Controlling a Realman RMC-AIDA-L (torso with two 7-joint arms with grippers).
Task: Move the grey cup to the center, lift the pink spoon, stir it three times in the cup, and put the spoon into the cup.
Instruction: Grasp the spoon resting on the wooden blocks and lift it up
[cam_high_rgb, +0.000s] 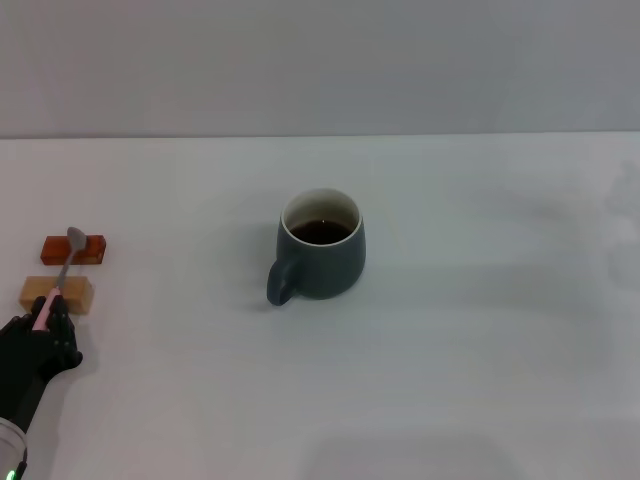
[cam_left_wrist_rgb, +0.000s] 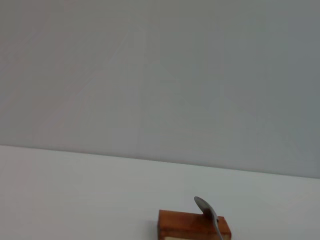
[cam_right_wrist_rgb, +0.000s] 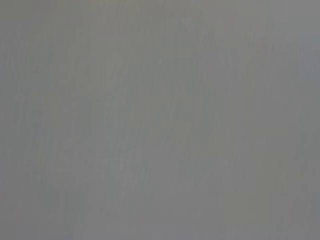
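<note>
The grey cup (cam_high_rgb: 322, 246) stands upright near the middle of the white table, handle toward the front left, with dark liquid inside. The pink spoon (cam_high_rgb: 65, 265) lies at the far left, its metal bowl on a red-brown block (cam_high_rgb: 74, 249) and its handle over a tan block (cam_high_rgb: 57, 293). My left gripper (cam_high_rgb: 43, 316) is at the near end of the pink handle, its black fingers closed on either side of it. The left wrist view shows the spoon's bowl (cam_left_wrist_rgb: 202, 205) on the red-brown block (cam_left_wrist_rgb: 192, 226). My right gripper is out of view.
The white table (cam_high_rgb: 480, 340) reaches back to a grey wall. The two blocks sit close together at the left edge, well apart from the cup. The right wrist view shows only a plain grey surface.
</note>
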